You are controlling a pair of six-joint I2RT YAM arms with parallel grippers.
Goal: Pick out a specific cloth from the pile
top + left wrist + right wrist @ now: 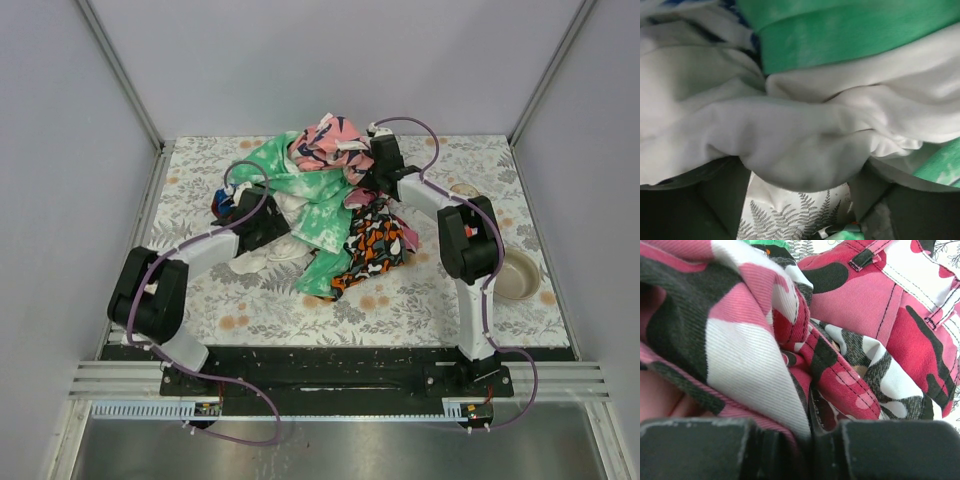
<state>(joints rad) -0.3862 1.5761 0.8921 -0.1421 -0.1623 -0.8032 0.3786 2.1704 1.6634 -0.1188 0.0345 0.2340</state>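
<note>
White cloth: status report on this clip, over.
Left claw open, straddling a fold of the white cloth. Right claw shut on pink camouflage cloth on the pile. Green cloth lies over part of the white one.

Plain pale-grey walls on three sides, metal corner posts; table under fern-print cover; even light.

Plain white cloth; green cloth mottled white; pink camouflage cloth with black, white, grey

Pile: one
White cloth: one
Green cloth: one
Pink cloth: one
Orange-black cloth: one
Bowl: one
Robot arms: two
</note>
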